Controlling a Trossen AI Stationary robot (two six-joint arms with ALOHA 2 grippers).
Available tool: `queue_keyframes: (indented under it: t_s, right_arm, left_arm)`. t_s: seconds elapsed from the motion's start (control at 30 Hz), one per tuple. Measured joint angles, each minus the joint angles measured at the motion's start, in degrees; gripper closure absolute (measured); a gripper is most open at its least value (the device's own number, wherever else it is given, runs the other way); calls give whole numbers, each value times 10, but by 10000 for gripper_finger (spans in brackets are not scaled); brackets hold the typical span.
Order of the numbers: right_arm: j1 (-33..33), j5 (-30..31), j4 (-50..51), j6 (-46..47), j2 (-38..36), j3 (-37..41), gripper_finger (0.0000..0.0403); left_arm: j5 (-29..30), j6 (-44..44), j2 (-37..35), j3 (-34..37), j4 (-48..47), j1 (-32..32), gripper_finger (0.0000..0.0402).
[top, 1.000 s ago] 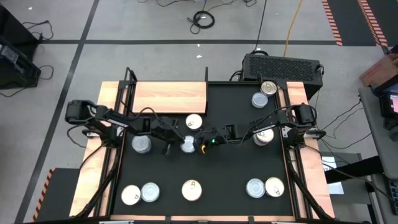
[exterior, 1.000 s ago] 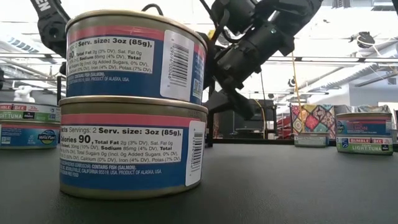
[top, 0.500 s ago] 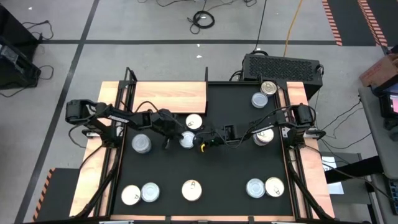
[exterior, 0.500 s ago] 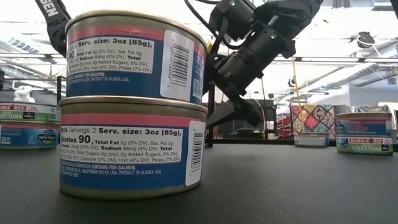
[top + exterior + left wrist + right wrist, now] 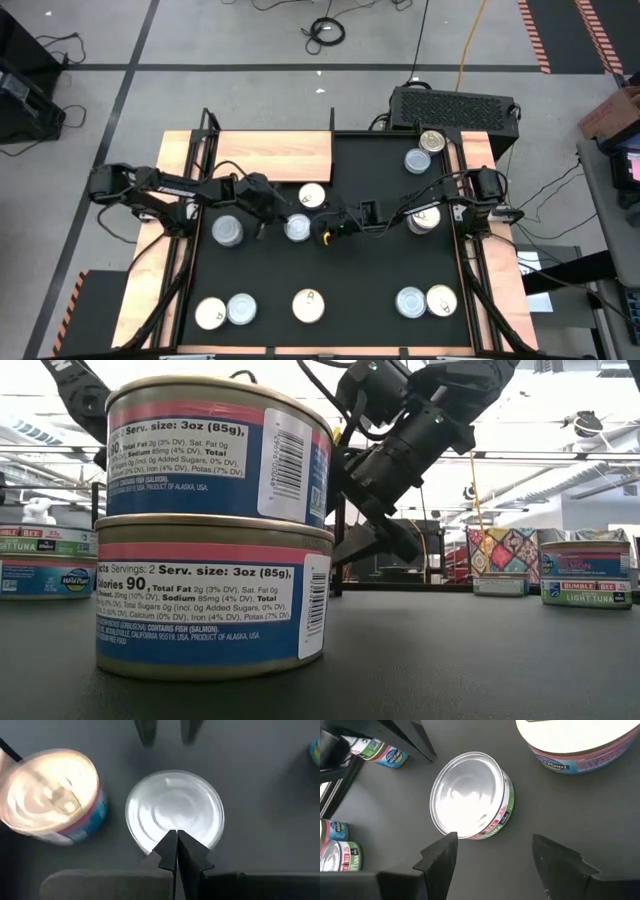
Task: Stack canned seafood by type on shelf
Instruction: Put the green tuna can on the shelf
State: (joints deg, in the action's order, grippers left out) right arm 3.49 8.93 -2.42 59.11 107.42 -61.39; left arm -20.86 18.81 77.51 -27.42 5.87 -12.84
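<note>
A silver-topped tin (image 5: 298, 228) stands on the black mat near the table's middle, with a cream-topped tin (image 5: 312, 197) just beyond it. My left gripper (image 5: 176, 845) is shut, and its tips show over the near rim of the silver tin (image 5: 175, 815). My right gripper (image 5: 497, 855) comes from the table's right and is open. Its fingers stand just short of the silver tin (image 5: 470, 795) without touching it. The light wooden shelf (image 5: 270, 155) lies at the far left with nothing on it. My left gripper's shut fingertips (image 5: 170, 851) slant down from the table's left and overlap the silver tin's near rim (image 5: 150, 851) in the left wrist view. I cannot tell whether they touch it. The tin stands flat on the mat.
A stack of two blue-labelled tins (image 5: 215, 530) stands at the front middle. Pairs of tins sit at the front left (image 5: 225, 311) and front right (image 5: 425, 301), two more at the far right (image 5: 425, 150), one (image 5: 228, 232) under my left arm and one (image 5: 425, 218) under my right arm.
My right gripper has opened wider in place. My left gripper, still shut, has drawn back a little toward the table's left and sunk slightly.
</note>
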Motion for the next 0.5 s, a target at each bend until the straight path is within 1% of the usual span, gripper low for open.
queue_keyframes:
  t_s: [0.17,0.37,0.5]
  right_arm:
    - [0,0,-24,-5,5,0,156]
    - [0,0,-31,-7,5,0,156]
    - [1,0,-33,10,7,0,156]
  left_arm:
    - [0,0,30,-1,10,1,389]
    - [2,1,61,-4,20,1,389]
    - [2,10,73,-4,19,1,389]
